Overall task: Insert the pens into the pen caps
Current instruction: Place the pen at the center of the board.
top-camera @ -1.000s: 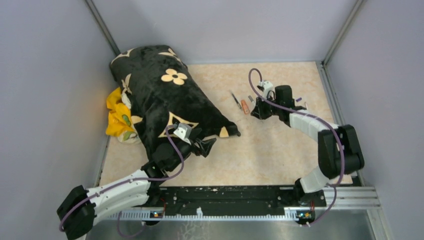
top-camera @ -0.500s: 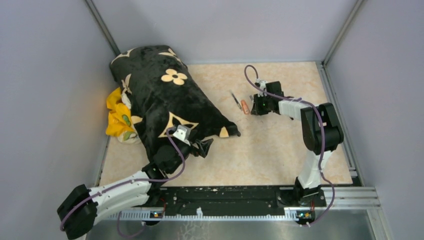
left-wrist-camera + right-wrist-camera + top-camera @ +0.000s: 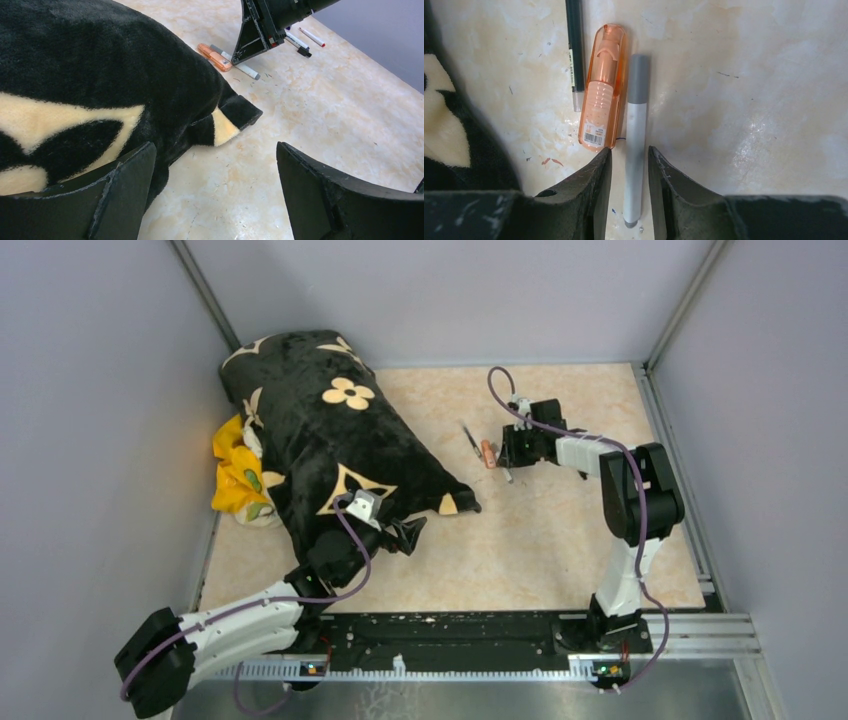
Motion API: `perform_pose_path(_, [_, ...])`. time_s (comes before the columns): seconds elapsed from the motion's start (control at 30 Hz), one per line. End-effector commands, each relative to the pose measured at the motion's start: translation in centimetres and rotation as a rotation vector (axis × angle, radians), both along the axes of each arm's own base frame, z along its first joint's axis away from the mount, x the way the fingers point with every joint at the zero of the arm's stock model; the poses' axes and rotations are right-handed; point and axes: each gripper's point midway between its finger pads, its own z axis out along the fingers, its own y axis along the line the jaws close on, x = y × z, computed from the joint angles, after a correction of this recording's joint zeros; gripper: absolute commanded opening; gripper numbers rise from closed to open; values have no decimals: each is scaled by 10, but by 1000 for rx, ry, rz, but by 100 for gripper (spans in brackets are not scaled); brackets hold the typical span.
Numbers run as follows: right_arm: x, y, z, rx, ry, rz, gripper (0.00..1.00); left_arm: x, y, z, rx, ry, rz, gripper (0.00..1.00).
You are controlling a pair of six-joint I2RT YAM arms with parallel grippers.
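Observation:
A white marker (image 3: pixel 634 145) with a grey cap (image 3: pixel 639 75) on its far end lies flat on the table between the fingers of my right gripper (image 3: pixel 629 155). The jaws stand slightly open, with a thin gap on each side of the barrel. An orange marker (image 3: pixel 601 100) lies right beside it, and a thin dark pen (image 3: pixel 575 50) further left. In the top view these two lie just left of my right gripper (image 3: pixel 510 455). My left gripper (image 3: pixel 215 165) is wide open and empty, over bare table by the blanket corner. Two more white pens (image 3: pixel 300 44) lie beyond the right gripper.
A black plush blanket (image 3: pixel 320 440) with cream flower patterns covers the left side of the table, its corner (image 3: pixel 235 117) reaching toward the pens. A yellow cloth (image 3: pixel 237 475) lies against the left wall. Grey walls enclose the table.
My right gripper has opened a little and let go of the white marker, which now lies beside the orange marker. The right arm folded in and shifted slightly left. The left arm hardly moved.

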Motion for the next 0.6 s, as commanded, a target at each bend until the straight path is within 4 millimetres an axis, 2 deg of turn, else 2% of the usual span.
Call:
perform_pose_path(0.0, [5, 0, 26, 3, -56, 34, 33, 2, 2, 8, -27, -20, 12, 95])
perform_pose_path(0.2, [-4, -1, 65, 17, -149, 149, 37, 2, 1, 7, -28, -20, 9, 95])
perform_pose_path(0.37, [-23, -3, 97, 46, -224, 308, 41, 2, 0, 7, -24, -18, 8, 96])
perform_pose_path(0.47, [-30, -12, 109, 50, -253, 353, 41, 3, 0, 7, -23, -17, 7, 96])
perform_pose_path(0.57, [-28, -29, 118, 43, -281, 334, 41, 3, 0, 7, -23, -17, 6, 96])
